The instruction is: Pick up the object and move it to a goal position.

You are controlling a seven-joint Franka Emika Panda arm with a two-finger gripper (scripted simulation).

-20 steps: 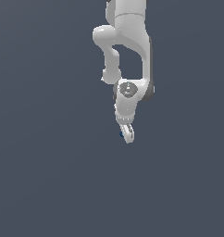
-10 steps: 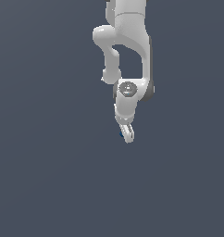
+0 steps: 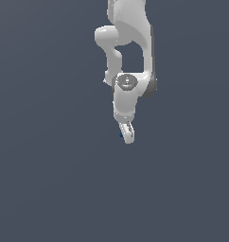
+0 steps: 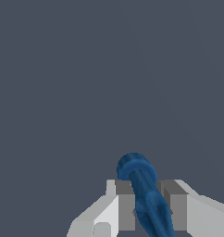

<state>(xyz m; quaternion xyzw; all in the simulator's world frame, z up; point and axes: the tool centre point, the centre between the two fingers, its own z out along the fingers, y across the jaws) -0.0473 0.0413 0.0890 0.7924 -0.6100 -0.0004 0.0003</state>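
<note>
The object (image 4: 140, 185) is a dark-blue, rounded rod-like piece, and in the wrist view it sits clamped between my two grey fingertip pads (image 4: 127, 210). My gripper (image 4: 148, 208) is shut on it. In the exterior view the white arm hangs down from above, with the gripper (image 3: 127, 134) at its lower end over the flat grey ground. Only a small blue sliver of the object (image 3: 120, 134) shows beside the fingers there, on the exterior view's left; the rest is hidden by the fingers.
A uniform dark grey surface (image 3: 50, 189) fills both views. No other items, walls or edges show.
The arm and the held object have moved a little up and to the left in the exterior view since a second ago.
</note>
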